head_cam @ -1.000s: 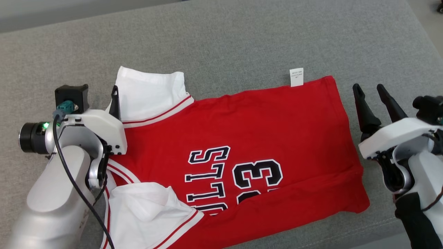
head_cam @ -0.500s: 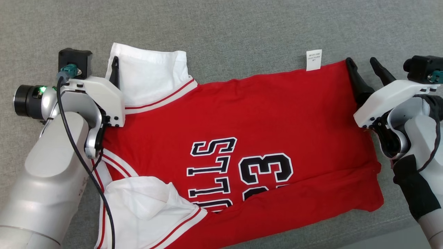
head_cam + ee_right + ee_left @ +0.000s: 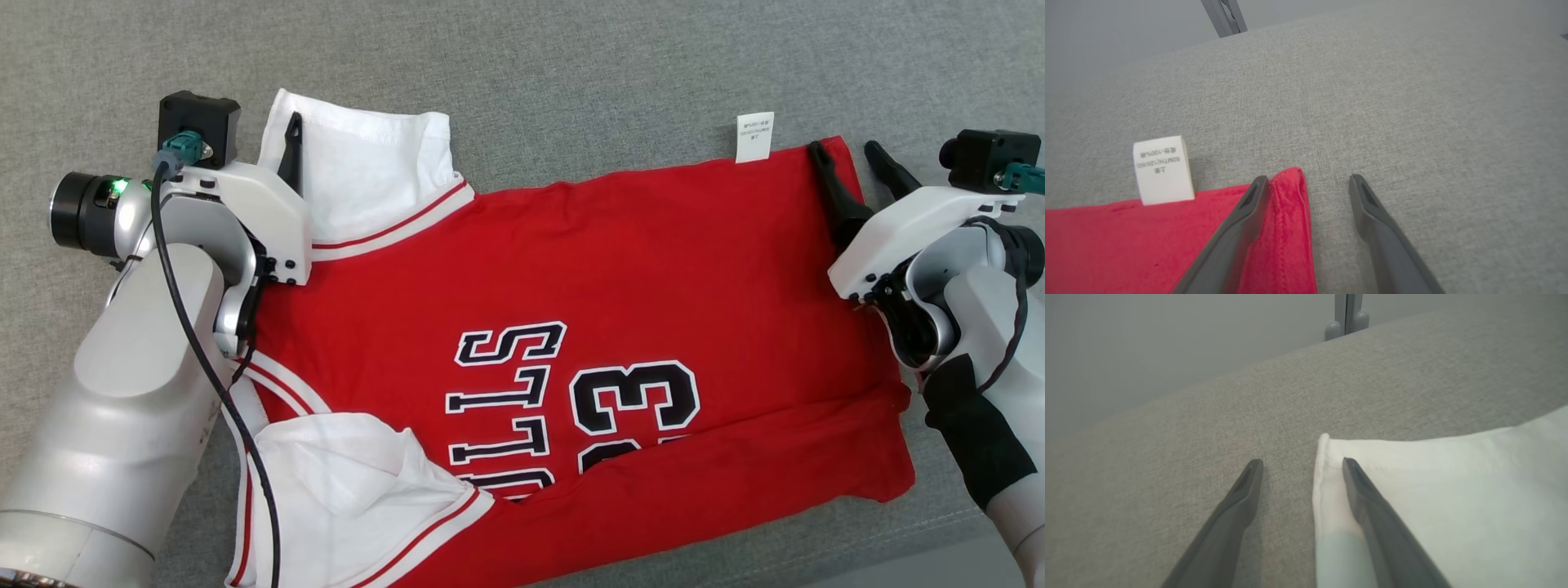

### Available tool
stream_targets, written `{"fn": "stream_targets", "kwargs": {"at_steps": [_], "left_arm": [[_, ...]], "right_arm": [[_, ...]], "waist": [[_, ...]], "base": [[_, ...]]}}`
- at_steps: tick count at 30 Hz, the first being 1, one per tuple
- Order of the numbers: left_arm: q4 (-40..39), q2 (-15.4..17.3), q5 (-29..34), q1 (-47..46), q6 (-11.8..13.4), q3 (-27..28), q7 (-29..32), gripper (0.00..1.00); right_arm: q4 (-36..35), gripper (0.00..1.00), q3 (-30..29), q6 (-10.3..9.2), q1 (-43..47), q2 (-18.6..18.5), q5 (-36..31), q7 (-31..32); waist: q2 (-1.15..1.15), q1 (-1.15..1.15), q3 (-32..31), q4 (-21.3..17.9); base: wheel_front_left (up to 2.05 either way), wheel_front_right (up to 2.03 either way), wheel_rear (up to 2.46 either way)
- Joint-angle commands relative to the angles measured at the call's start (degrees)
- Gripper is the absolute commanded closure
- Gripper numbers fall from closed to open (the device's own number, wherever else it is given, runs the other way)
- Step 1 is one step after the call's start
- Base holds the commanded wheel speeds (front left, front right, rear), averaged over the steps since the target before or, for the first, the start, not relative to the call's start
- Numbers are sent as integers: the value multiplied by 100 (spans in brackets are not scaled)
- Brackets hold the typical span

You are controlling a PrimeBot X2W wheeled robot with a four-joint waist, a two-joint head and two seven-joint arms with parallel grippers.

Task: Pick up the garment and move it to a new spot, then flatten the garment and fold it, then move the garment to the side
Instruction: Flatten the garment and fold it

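The red jersey (image 3: 620, 269) is lying spread out, print up, on the grey upholstered surface (image 3: 571, 73). The left gripper (image 3: 1302, 463), jaws parted, is straddling the edge of the far white sleeve (image 3: 367, 171). The right gripper (image 3: 1308, 179), likewise unclenched, is straddling the far hem corner (image 3: 1290, 183). The jersey is looking light and limp, so pinching these two far edges is probably suiting it best

Grey woven cushion (image 3: 571, 65), flat and wide, faintly flecked. Past its far edge, pale grey upright post (image 3: 1346, 314) against plain grey wall (image 3: 1147, 343); in right wrist view, darker slanted bar (image 3: 1223, 16) behind that same edge.
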Motion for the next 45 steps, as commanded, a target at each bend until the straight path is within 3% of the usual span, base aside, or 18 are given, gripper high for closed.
{"fn": "stream_targets", "kwargs": {"at_steps": [1, 10, 11, 12, 13, 34, 45], "left_arm": [[54, 13, -4, -105, -37, -19, -17, 0], [222, -49, -10, -252, -159, -145, 29, 0], [246, -54, -25, -260, -208, -162, 54, 15], [281, -70, -47, -278, -265, -193, 73, 89], [295, -75, -53, -284, -279, -202, 70, 100], [-448, -15, -309, 287, -251, -118, -524, 100], [-1388, 194, -495, 914, -76, -3, -670, 100]], "right_arm": [[62, 0, 77, -2, -76, -14, 66, -38], [258, 0, 511, -2, -302, -59, 281, -166], [270, 0, 557, -2, -315, -58, 316, -160], [287, 82, 652, -2, -327, -68, 384, -161], [298, 100, 699, -2, -334, -85, 417, -171], [216, 100, 1250, -2, 85, -459, 961, -852], [-270, 100, 694, -2, 573, -692, 598, -886]], "waist": [[0, 0, 16, 4], [0, 0, 80, 35], [0, 0, 78, 38], [0, 0, 73, 46], [0, 0, 69, 51], [0, 0, -435, 300], [0, 0, -789, 479]], "base": [[0, 0, 0], [0, 0, 0], [0, 0, 0], [0, 0, 0], [0, 0, 0], [0, 0, 0], [0, 0, 0]]}}
